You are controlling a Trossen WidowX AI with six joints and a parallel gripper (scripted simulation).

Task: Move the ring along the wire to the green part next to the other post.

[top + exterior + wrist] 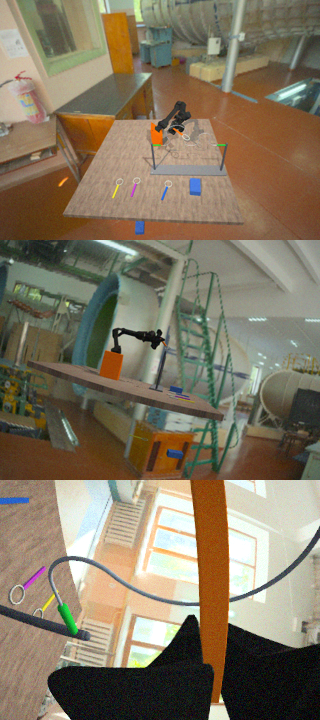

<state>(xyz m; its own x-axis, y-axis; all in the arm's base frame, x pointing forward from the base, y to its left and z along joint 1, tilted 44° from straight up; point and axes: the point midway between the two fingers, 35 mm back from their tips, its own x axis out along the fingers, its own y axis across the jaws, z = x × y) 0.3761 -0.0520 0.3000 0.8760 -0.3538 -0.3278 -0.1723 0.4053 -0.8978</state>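
My gripper (173, 129) (160, 339) (196, 620) is shut on the orange handle (178, 132) (164, 343) (212, 555). The handle slants down to the pale ring (185, 137) (168, 347). In the top view the ring is at the right side of the wire's large left arch, above the low middle stretch; whether the wire touches it is too small to tell. The grey wire (205, 133) (150, 597) passes behind the handle in the wrist view, where the ring is out of view. The left green part (156, 145) (68, 619) and right green part (221, 145) join the posts.
The left post (153, 157) (40, 622) and right post (223, 158) stand on a grey base (188, 169). Yellow (115, 191), magenta (133, 190) and blue (164, 193) ring tools and a blue block (195, 186) (176, 389) lie in front. An orange block (156, 136) (111, 365) is under the arm.
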